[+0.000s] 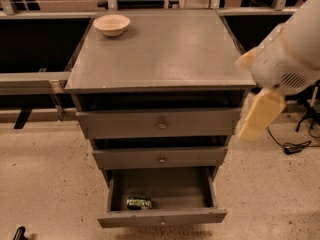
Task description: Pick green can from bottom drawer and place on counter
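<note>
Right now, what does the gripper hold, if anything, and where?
Nothing: the small shiny green can lies in the grey bottom drawer, gripper beside the counter.

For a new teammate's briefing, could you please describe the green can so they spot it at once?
Under the grey counter, left of the gripper hanging by its right edge, the bottom drawer stands open. The green can lies on its side at its front left, shiny metal, unlike the cream bowl on the counter.
</note>
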